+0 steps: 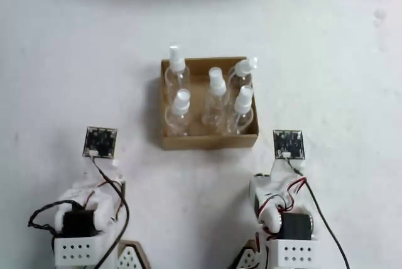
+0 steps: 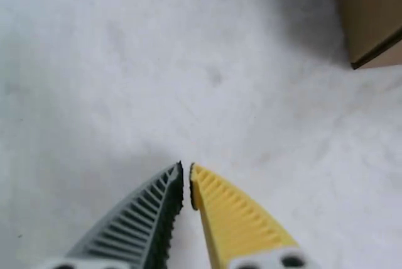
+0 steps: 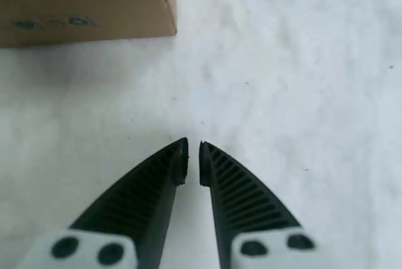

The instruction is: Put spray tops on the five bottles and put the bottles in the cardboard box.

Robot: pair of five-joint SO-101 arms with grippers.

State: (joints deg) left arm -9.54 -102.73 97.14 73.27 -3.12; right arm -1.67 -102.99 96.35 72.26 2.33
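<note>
White tabletop (image 1: pixel 56 55) spreads under both arms; at the near left, the left gripper (image 2: pixel 186 176) hovers with fingers pressed together, empty; at the centre, the cardboard box (image 1: pixel 207 141) holds five upright bottles (image 1: pixel 217 99), each wearing a spray top (image 1: pixel 177 59); at the near right, the right gripper (image 3: pixel 193 157) shows only a slit between its fingers, empty.

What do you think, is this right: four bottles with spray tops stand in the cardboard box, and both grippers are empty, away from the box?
Not quite: the high view shows five bottles in the cardboard box, not four, each with a spray top. The left gripper and right gripper are indeed empty, away from the box.
</note>
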